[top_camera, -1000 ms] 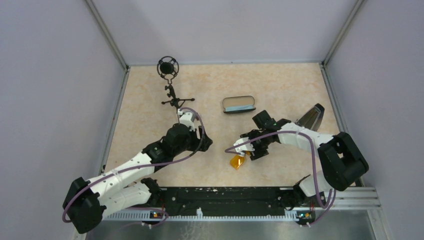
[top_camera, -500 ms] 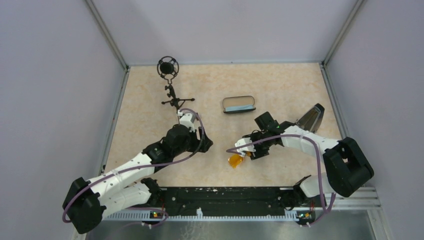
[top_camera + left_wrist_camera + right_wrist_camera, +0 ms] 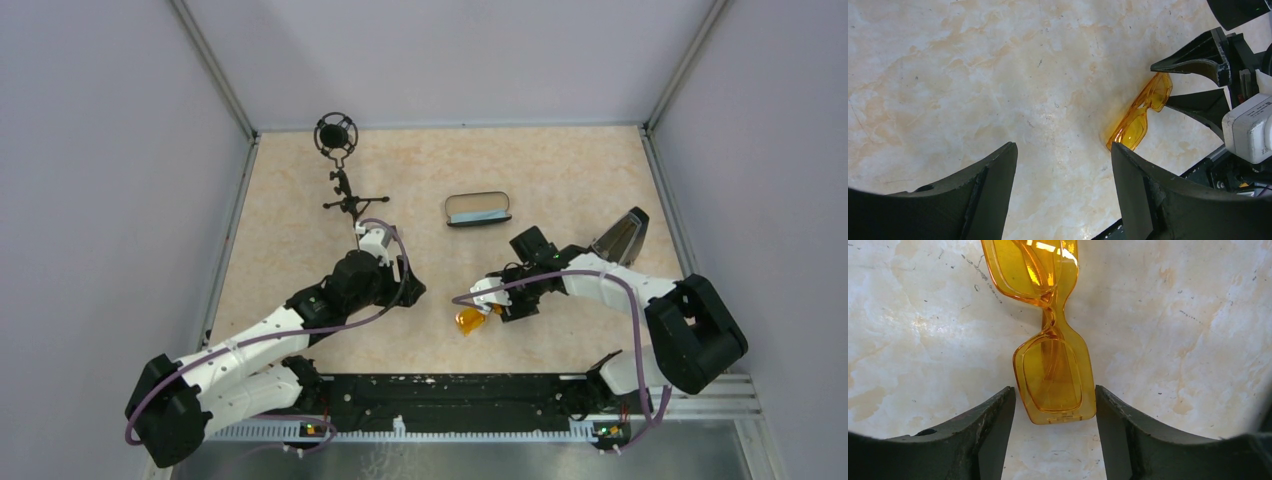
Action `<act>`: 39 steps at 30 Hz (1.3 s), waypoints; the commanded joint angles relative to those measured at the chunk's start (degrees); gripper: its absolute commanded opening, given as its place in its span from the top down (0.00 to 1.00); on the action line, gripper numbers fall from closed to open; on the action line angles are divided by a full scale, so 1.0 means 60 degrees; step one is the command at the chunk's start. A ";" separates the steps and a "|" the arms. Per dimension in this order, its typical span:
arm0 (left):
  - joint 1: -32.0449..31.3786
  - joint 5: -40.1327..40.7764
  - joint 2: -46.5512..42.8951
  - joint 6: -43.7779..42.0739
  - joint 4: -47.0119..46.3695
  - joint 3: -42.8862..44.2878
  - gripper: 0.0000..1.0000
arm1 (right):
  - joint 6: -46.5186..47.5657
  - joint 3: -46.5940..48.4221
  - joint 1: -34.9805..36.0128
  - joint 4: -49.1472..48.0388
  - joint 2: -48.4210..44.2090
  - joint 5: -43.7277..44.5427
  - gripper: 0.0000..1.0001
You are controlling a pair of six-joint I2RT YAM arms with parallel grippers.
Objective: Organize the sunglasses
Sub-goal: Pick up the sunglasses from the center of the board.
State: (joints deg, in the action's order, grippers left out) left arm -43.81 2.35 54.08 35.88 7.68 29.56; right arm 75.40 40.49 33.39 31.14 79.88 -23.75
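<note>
Roughly mid-table (image 3: 300, 200): left fingers (image 3: 1063, 150) spread wide, nothing between them. Just right of them, sunglasses (image 3: 468, 321) lie flat on table, toward near edge. Right fingers (image 3: 1053, 390) straddle one lens end; one finger seems to touch rim, other just beside it. Whether lens is actually gripped, cannot tell. Case (image 3: 477, 208) farther back, well apart.
</note>
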 commanded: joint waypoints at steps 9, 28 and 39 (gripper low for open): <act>-0.0023 -0.0214 -0.0098 0.0032 -0.0581 -0.0148 0.25 | -0.0467 0.0338 0.0090 0.0073 -0.0313 -0.0552 0.52; 0.0003 -0.0140 0.5249 0.1049 -0.3344 0.2387 0.24 | -0.0323 0.0869 -0.1991 0.1920 -0.0732 -0.0927 0.78; 0.0678 0.0812 0.7052 0.4282 -0.6210 0.2634 0.23 | -0.0398 -0.0331 -0.3259 0.1570 -0.1395 -0.1294 0.79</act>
State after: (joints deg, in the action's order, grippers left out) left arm -41.85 2.72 95.59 51.51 -17.06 46.52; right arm 72.44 41.06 14.81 41.23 74.04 -28.67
